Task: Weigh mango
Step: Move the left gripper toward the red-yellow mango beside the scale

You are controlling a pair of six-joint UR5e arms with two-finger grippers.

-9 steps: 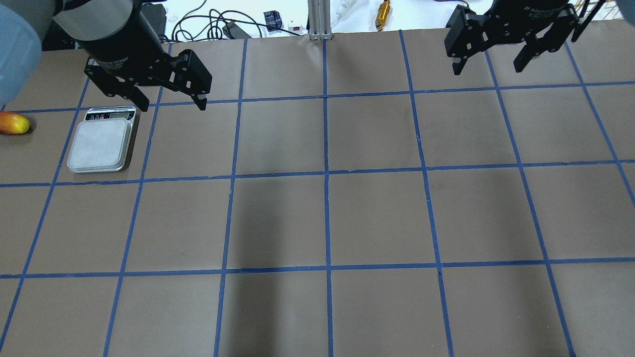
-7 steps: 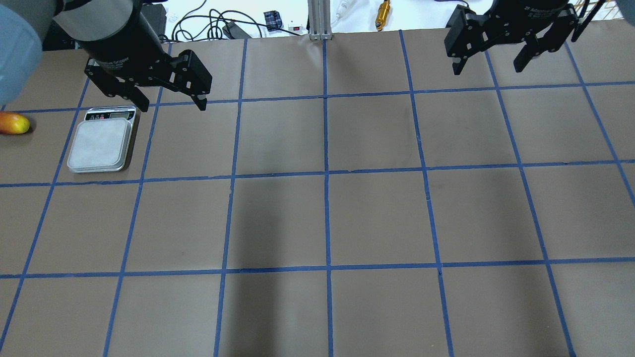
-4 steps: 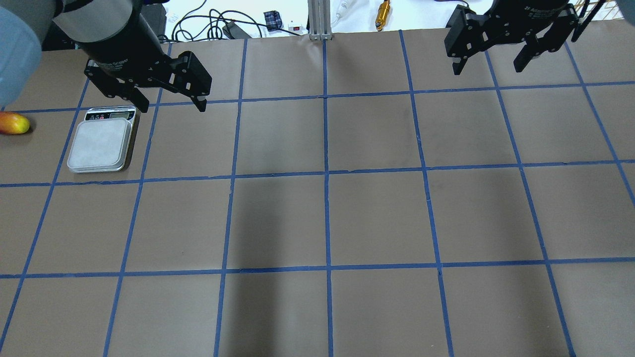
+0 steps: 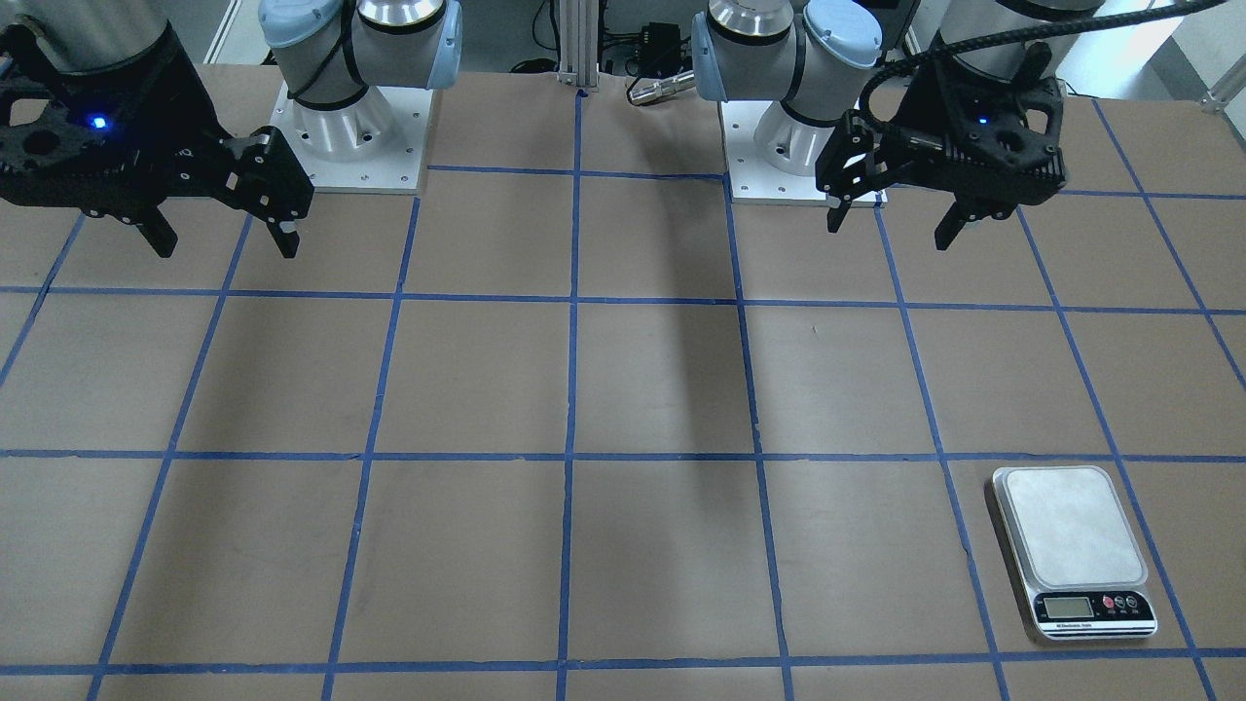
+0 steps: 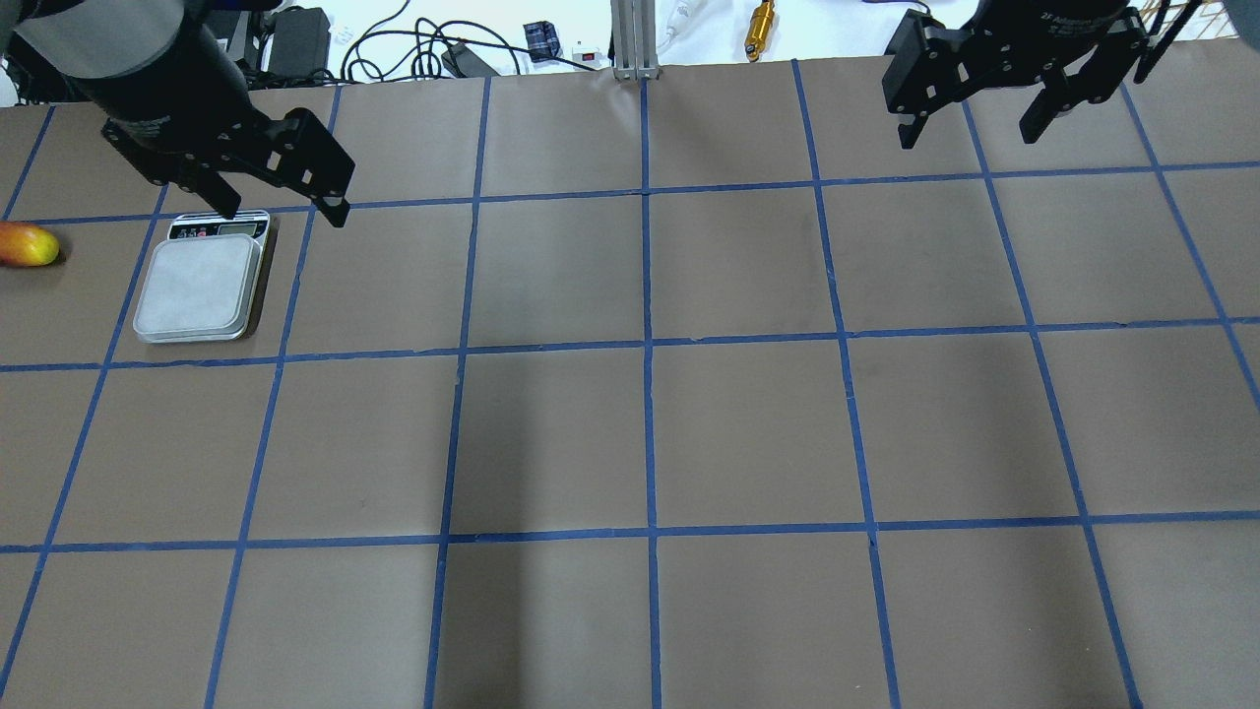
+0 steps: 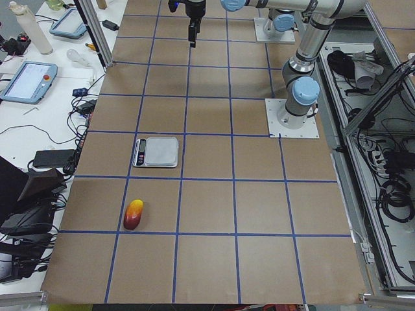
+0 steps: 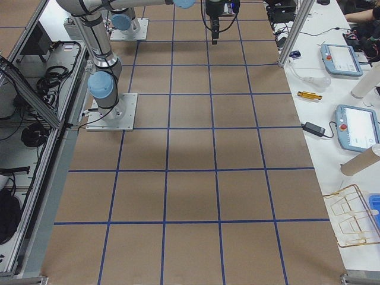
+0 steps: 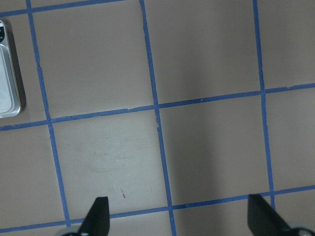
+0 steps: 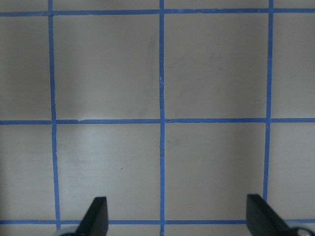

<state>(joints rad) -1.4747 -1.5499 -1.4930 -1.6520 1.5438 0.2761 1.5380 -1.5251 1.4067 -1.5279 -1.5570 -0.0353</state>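
Observation:
The mango (image 5: 30, 245) lies on the table at the far left edge, yellow end toward the scale; it also shows in the exterior left view (image 6: 134, 214) and is out of the front-facing view. The silver scale (image 5: 200, 286) (image 4: 1073, 548) (image 6: 156, 151) sits right of the mango with an empty platform; its edge shows in the left wrist view (image 8: 7, 73). My left gripper (image 5: 285, 215) (image 4: 889, 234) (image 8: 178, 219) is open and empty, high above bare table to the right of the scale. My right gripper (image 5: 968, 141) (image 4: 227, 250) (image 9: 178, 219) is open and empty, high at the far right.
The brown table (image 5: 650, 433) carries a blue tape grid. Cables and small parts lie beyond its far edge around an aluminium post (image 5: 635, 39). The two arm bases (image 4: 350, 127) (image 4: 798, 127) stand on the robot's side.
My left gripper has moved left, toward the scale and mango side. The right gripper, scale and mango have not moved.

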